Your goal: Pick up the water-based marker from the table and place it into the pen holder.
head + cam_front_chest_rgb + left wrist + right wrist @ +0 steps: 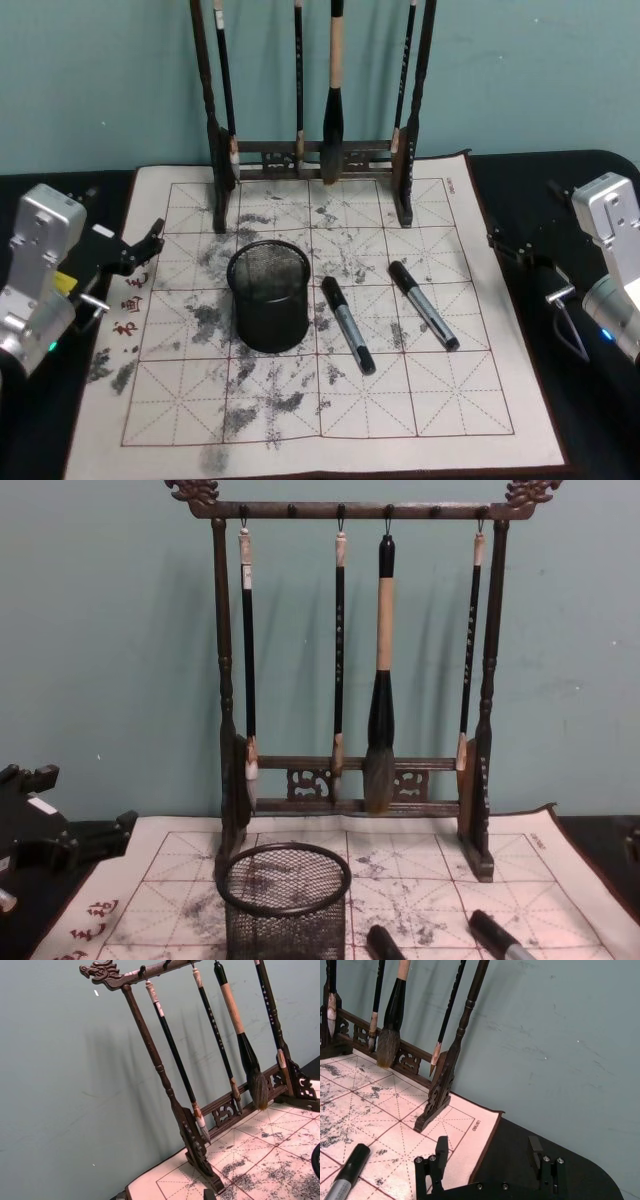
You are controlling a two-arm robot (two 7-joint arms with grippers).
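The dark flat worktop (590, 420) carries a cream calligraphy mat (470, 400) with red grid lines and grey ink stains. Near its middle, a little toward the left edge, the small round black wire-mesh pen holder (268, 300) stands upright. Its mouth faces up, so a pen can be lowered in from above.

Two grey-barrelled markers with black ends lie flat on the mat, on the side of the holder toward the right edge. The nearer marker (348, 325) is just beside the holder but not touching it. The farther marker (423, 305) lies well clear of it. They slant the same way with a gap between them, which should let fingers straddle either barrel. I cannot tell which is the water-based one, and neither is picked up yet.

A tall dark wooden brush rack (310, 150) stands along the far edge with brushes hanging from it. It closes off that side, so a reach from above or from the sides looks safer.

The left tool (152, 245) hovers at the mat's left edge, spread wide and empty. The right tool (488, 1145) hovers over bare worktop by the right edge, also wide and holding nothing. Both sit clear of the mat's middle. The right tool looks better placed for the pick, since it is on the markers' side.
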